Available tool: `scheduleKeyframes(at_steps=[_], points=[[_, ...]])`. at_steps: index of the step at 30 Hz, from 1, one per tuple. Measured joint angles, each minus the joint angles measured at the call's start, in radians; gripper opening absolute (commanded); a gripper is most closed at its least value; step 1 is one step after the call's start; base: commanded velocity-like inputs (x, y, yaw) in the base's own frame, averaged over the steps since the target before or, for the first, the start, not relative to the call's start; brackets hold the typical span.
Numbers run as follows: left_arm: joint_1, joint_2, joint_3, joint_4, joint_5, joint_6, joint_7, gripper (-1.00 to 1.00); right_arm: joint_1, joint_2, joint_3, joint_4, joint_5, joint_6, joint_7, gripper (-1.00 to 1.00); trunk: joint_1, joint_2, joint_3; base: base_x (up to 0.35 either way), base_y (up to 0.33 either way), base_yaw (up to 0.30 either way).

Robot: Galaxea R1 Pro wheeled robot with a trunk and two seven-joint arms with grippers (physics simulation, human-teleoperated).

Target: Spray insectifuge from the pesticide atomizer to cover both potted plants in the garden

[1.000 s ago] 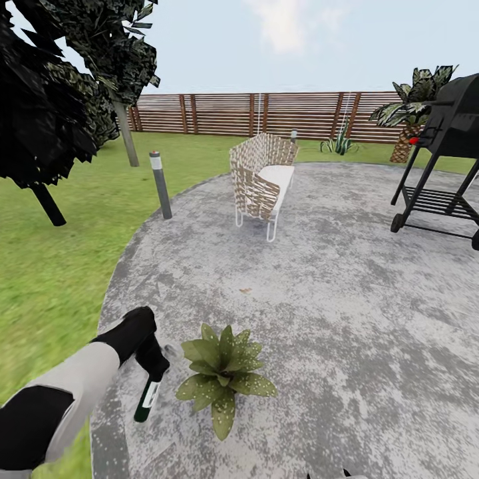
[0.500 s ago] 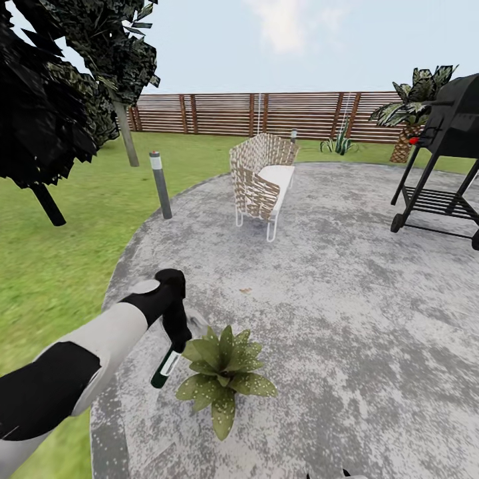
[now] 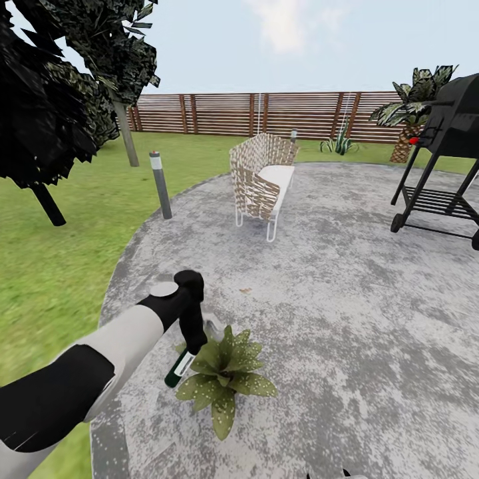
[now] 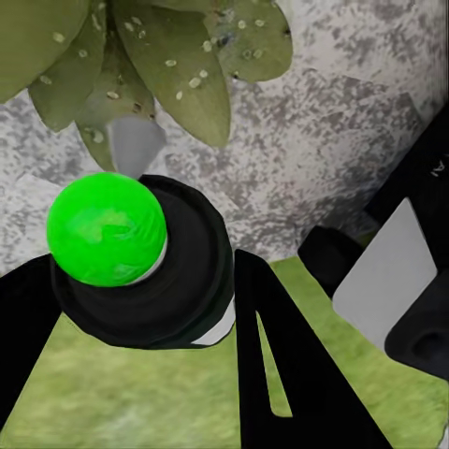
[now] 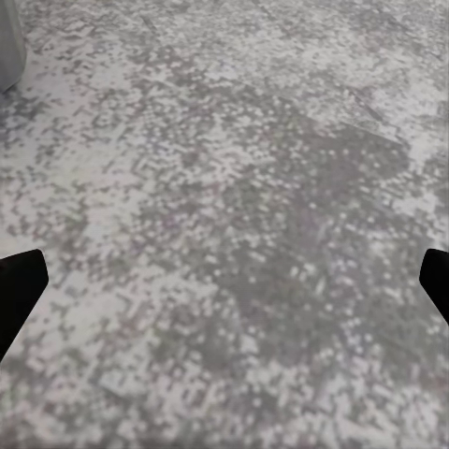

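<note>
My left gripper (image 3: 193, 344) is shut on the pesticide atomizer (image 3: 179, 368), a dark green bottle with a white label band. It hangs tilted at the left edge of a potted plant (image 3: 226, 376), a broad rosette with pale-speckled leaves on the paved patio (image 3: 346, 299) of the garden. In the left wrist view the bottle's round bright green end (image 4: 107, 232) sits between the black fingers (image 4: 273, 360), with the plant's speckled leaves (image 4: 173, 61) just beyond it. My right gripper (image 5: 224, 285) is open over bare paving.
A wicker bench (image 3: 261, 176) stands mid-patio, with a grey bollard lamp (image 3: 159, 185) at the patio's left edge. A black grill (image 3: 444, 156) is on the right. A dark tree (image 3: 60, 86) and lawn (image 3: 53, 266) lie left. The slat fence (image 3: 266, 113) closes the back.
My left arm has lifted and carried the atomizer forward and to the right, from beside the plant to its left edge. The camera has not moved.
</note>
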Motion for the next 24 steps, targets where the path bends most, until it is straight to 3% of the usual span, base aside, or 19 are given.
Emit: scheduleKeyframes(at_steps=[7, 11, 20, 22, 24], points=[[0.005, -0.002, 0.000, 0.001, -0.003, 0.000, 0.000, -1.00, 0.000, 0.000, -0.001, 0.000, 0.000, 0.000, 0.000, 1.00, 0.000, 0.000, 0.000, -0.133, 0.126, -0.005], [0.004, -0.002, 0.000, 0.001, -0.005, 0.001, 0.000, -1.00, 0.000, 0.000, -0.001, 0.000, -0.001, 0.000, -0.001, 1.00, 0.000, 0.000, 0.000, -0.016, 0.233, -0.221], [0.004, -0.003, 0.000, -0.001, -0.005, 0.003, 0.000, -1.00, 0.000, 0.000, -0.001, 0.000, -0.002, 0.000, -0.001, 1.00, 0.000, 0.000, 0.000, -0.001, 0.014, -0.031], [0.004, -0.012, 0.001, -0.001, -0.003, 0.004, 0.000, -1.00, 0.000, 0.000, -0.001, 0.000, -0.002, 0.000, -0.001, 1.00, 0.000, 0.000, 0.000, 0.000, 0.000, 0.000], [0.003, -0.036, 0.002, -0.002, -0.003, 0.007, 0.000, -1.00, 0.000, 0.000, -0.001, 0.000, -0.002, 0.000, -0.001, 1.00, 0.000, 0.000, 0.000, 0.000, 0.000, 0.000]])
